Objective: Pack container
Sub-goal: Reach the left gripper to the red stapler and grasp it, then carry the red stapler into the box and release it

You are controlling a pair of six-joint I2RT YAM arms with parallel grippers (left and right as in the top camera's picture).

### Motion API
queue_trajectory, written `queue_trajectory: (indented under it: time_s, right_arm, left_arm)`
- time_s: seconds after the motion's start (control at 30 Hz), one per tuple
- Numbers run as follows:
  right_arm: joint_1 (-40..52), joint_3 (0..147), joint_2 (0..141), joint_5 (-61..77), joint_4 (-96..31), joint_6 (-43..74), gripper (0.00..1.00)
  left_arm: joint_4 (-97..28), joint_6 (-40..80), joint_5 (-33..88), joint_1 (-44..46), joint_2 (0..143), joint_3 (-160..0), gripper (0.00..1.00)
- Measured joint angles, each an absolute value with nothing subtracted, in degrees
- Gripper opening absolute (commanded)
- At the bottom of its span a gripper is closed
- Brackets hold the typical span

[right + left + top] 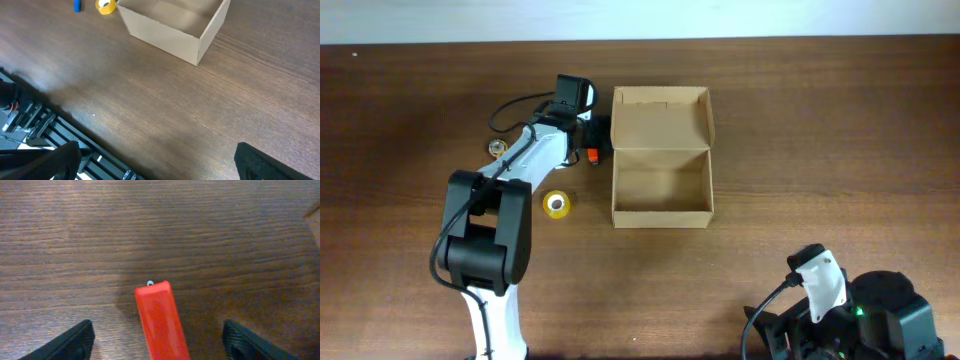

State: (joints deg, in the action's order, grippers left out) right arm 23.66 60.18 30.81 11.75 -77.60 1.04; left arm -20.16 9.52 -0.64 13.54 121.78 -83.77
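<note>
Container (661, 214) stands open at mid-worktop (800, 120), its hinged flap (661, 115) laid back on the far side and its inside bare, so it is ready to be filled from above. Just beside the container's left wall, the left gripper (159, 342) hangs low over a red, bar-shaped item (159, 322). Its jaws are spread wide to either side and touch nothing. Lined up along the bar's length, it looks set for a pinch across the narrow width. Farther left of the container lie a yellow tape roll (557, 204) and a smaller ring-like thing (498, 148), probably waiting their turn. Well off the container's near right corner, the right gripper (152, 150) sits with jaws wide and nothing between them, out of the way.
</note>
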Motion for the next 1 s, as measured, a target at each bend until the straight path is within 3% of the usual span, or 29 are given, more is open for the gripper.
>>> queue_trajectory:
  time_s: [0.43, 0.67, 0.93, 0.97, 1.0]
  right_arm:
    - [23.7, 60.2, 30.8, 11.7, -77.6, 1.0, 0.99]
    - [23.7, 60.2, 30.8, 11.7, -77.6, 1.0, 0.99]
    - [23.7, 60.2, 30.8, 11.7, -77.6, 1.0, 0.99]
    - [23.7, 60.2, 30.8, 11.7, -77.6, 1.1, 0.99]
    - [23.7, 60.2, 30.8, 11.7, -77.6, 1.0, 0.99]
  left_arm:
    - [-21.2, 10.7, -1.1, 13.6, 123.9, -84.0, 0.63]
    - [-21.7, 11.7, -2.5, 13.6, 123.9, -84.0, 0.43]
    - [-21.9, 12.1, -3.3, 13.6, 124.0, -84.0, 0.11]
    - [-22.4, 11.9, -3.3, 13.6, 124.0, -84.3, 0.02]
    - [-23.1, 12.1, -3.5, 13.6, 124.0, -84.6, 0.02]
